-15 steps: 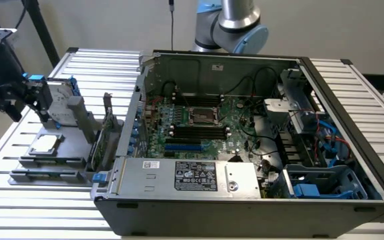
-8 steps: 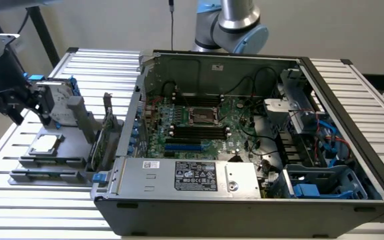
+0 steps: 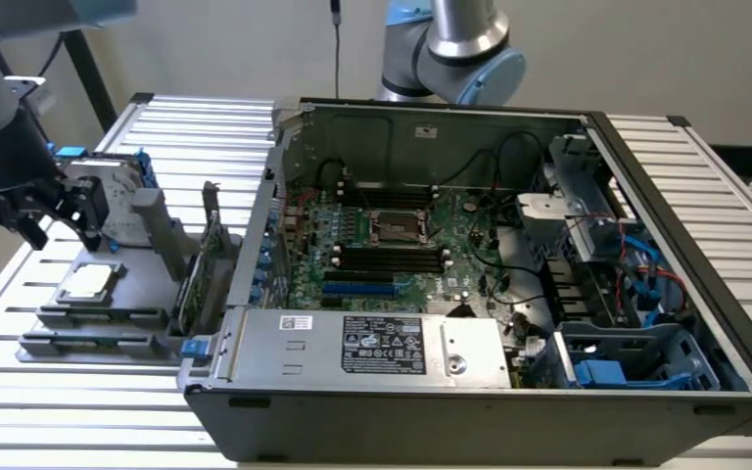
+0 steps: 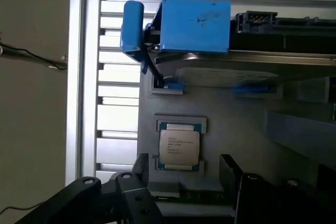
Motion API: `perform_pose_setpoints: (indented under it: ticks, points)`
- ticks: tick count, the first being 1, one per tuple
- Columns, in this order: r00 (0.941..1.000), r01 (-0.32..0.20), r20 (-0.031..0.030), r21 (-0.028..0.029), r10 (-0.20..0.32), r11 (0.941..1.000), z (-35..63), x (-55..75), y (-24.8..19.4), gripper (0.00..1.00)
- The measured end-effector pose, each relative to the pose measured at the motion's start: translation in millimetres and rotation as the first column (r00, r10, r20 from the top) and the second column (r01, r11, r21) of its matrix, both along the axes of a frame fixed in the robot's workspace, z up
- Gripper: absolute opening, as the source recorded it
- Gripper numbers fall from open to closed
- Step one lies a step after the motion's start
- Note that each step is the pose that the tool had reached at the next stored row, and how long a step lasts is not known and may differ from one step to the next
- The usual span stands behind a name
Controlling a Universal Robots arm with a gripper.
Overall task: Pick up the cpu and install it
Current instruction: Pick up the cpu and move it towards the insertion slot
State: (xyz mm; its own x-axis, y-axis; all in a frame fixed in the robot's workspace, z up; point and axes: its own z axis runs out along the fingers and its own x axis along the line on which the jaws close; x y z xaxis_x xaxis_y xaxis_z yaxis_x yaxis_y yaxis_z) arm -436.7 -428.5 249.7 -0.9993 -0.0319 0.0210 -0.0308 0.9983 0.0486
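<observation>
The cpu (image 3: 87, 282) is a small flat square chip with a silver top, lying in a recess of the grey parts holder (image 3: 141, 315) at the exterior view's left. My gripper (image 3: 62, 231) hangs just above and slightly behind it, open, with nothing between its black fingers (image 3: 90, 217). In the wrist view the cpu (image 4: 179, 148) lies in its pale seat, and my gripper (image 4: 186, 179) stands open just short of it. The open computer case (image 3: 670, 176) lies on its side, with the motherboard's cpu socket (image 3: 392, 227) exposed in the middle.
A hard drive in a blue frame (image 4: 194, 24) stands at the holder's far end. An upright card (image 3: 207, 259) stands between the holder and the case. Thin memory sticks (image 3: 89, 344) lie at the holder's near end. A second arm (image 3: 461, 49) rises behind the case.
</observation>
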Motion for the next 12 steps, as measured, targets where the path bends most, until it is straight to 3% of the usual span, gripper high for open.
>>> perform_pose_setpoints:
  ticks: [6,12]
  points:
    - [1.0,0.005,-0.0016,0.0001,-0.005,1.0,-10.9,0.0,0.0,0.65]
    - [0.9992,0.041,-0.0016,0.0001,-0.041,0.9992,-21.8,0.1,0.0,0.65]
